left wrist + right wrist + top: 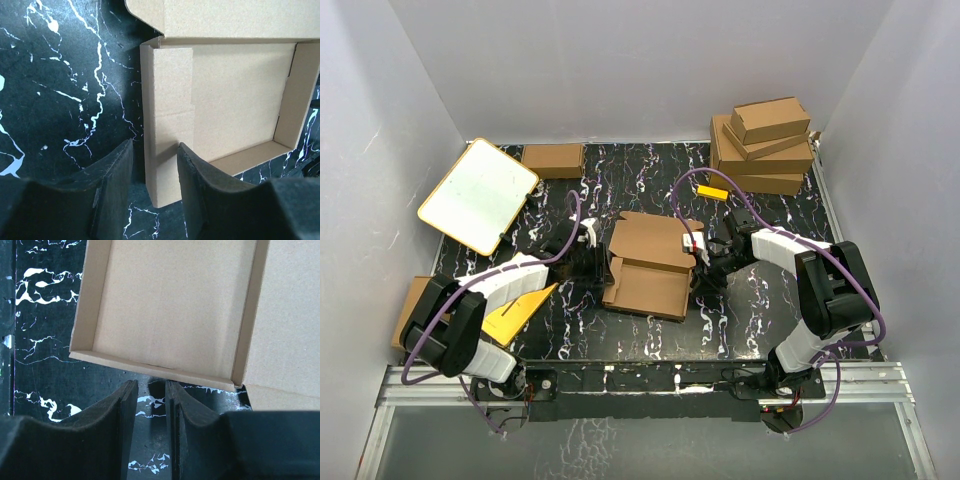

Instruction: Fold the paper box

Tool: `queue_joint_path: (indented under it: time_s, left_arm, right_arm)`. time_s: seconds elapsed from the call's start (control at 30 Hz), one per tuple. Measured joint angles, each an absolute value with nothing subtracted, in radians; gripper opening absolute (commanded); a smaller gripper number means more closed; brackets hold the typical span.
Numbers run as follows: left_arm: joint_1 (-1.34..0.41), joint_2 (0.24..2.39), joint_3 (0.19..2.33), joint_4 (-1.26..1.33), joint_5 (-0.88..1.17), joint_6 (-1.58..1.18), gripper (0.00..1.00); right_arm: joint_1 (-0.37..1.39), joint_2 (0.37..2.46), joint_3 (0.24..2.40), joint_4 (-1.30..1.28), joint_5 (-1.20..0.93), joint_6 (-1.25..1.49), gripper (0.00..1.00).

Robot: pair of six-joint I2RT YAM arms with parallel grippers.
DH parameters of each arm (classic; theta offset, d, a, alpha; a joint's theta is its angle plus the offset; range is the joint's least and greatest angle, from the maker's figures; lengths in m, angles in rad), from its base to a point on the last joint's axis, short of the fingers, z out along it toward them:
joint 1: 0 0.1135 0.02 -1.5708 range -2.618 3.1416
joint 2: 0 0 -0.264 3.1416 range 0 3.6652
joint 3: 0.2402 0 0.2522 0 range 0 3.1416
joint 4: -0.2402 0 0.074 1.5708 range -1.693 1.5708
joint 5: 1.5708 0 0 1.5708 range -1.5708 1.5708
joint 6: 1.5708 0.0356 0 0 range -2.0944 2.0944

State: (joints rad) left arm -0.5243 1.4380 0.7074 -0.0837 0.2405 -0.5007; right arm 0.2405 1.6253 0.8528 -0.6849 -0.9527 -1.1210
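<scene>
Two pairs of jaws flank the paper box [648, 275], which sits mid-table with its tray walls up and its lid flap lying open toward the far side. The left gripper [155, 145] has its jaws parted astride the box's left wall, with a gap on the outer side, so nothing is pinched. The right gripper [151, 385] has its jaws narrow and empty, just outside the right wall.

I judge the corrugated card light, stiff across its panels, willing to bend only at the scored creases, and easy to dent. I would take it by a wall rim or the lid's free edge. It may skate on the glossy marbled table [650, 170].

Room is tight: white walls close around, stacked boxes [765, 145] stand at the back right, and a white board [478, 195] lies at the back left.
</scene>
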Motion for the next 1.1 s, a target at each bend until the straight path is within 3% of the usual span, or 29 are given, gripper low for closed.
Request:
queue_joint_path:
  time_s: [0.67,1.1]
  left_arm:
    - [-0.524,1.500,0.706,-0.039,0.226,-0.509,0.36]
    - [-0.524,1.514,0.710,-0.059,0.187,-0.508,0.22]
  right_arm:
    - [0.241,1.626,0.853,-0.685,-0.957,-1.124,0.35]
    - [0.241,1.630,0.853,-0.685,-0.960,-1.124,0.35]
